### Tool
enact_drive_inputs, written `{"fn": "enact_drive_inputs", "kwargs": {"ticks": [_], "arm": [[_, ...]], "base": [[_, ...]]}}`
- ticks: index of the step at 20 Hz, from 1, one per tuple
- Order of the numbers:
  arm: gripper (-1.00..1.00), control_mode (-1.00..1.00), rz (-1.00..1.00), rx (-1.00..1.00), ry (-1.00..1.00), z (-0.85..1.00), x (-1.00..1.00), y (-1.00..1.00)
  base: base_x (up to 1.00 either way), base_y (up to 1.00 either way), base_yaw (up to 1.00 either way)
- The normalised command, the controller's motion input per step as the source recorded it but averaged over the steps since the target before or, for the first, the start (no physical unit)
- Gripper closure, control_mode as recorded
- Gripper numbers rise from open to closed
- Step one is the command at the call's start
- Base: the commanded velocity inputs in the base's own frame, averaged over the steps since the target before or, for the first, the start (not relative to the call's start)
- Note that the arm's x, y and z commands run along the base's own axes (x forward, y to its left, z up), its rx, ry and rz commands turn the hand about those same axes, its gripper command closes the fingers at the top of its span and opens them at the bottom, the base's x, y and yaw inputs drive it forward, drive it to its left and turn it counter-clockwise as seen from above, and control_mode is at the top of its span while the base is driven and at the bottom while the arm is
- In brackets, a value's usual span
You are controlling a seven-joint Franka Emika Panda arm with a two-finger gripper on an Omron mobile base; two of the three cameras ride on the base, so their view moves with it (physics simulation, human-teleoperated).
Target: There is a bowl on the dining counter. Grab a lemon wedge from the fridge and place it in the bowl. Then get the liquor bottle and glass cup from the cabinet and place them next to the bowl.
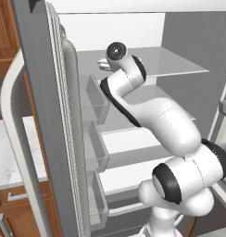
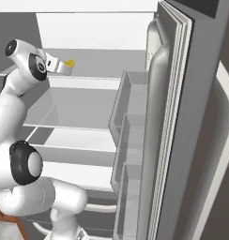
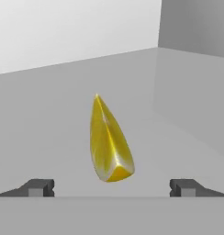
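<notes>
Fridge (image 1: 133,28): doors swung wide, white interior on show, grey shelves stacked one above another.
Left door (image 1: 45,115): close to the camera in the left base view, long curved white handle (image 1: 15,139) down its outer face, clear bins (image 1: 94,148) on its inner side.
Right door (image 2: 182,122): edge-on in the right base view, three clear bins (image 2: 130,154) tiered down its inner side.
Arm: up from the base, elbow bent, wrist reaching in at the level of the upper shelf (image 2: 102,65).
End effector (image 3: 111,187): fingers spread well apart, nothing between them, aimed straight at the wedge; in the right base view, seen at (image 2: 64,66) just short of the yellow piece.
Lemon wedge (image 3: 108,142): on the upper shelf, around the middle, well short of the back wall, lying on its side, pointed tip towards the back of the fridge; centred in the gap between the two fingertips (image 3: 38,187) in the hand view, touching neither.
Same wedge from the right base view (image 2: 69,62): tiny yellow speck right at the end effector's front.
Contact: none visible, wedge free on the shelf.
Tabletop (image 1: 8,152): white marble slab over brown wooden drawers, glimpsed past the left door.
</notes>
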Motion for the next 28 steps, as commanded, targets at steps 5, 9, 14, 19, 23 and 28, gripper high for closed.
{"fn": "enact_drive_inputs", "kwargs": {"ticks": [5,9,14,19,23,28], "arm": [[-1.0,-1.0,0.0,0.0,0.01,-0.16,0.3,-0.05],[-1.0,-1.0,0.0,0.0,0.0,-0.22,0.13,-0.2],[-1.0,-1.0,0.0,0.0,0.0,-0.2,0.03,-0.2],[-1.0,-1.0,0.01,0.0,0.0,-0.13,0.0,-0.18],[-1.0,-1.0,0.0,0.0,0.0,-0.07,0.0,-0.07],[-1.0,-1.0,0.0,0.0,-0.04,-0.02,0.0,0.0]], "base": [[0.0,0.0,0.0],[0.0,0.0,0.0],[0.0,0.0,0.0],[0.0,0.0,0.0],[0.0,0.0,0.0],[0.0,0.0,0.0]]}}
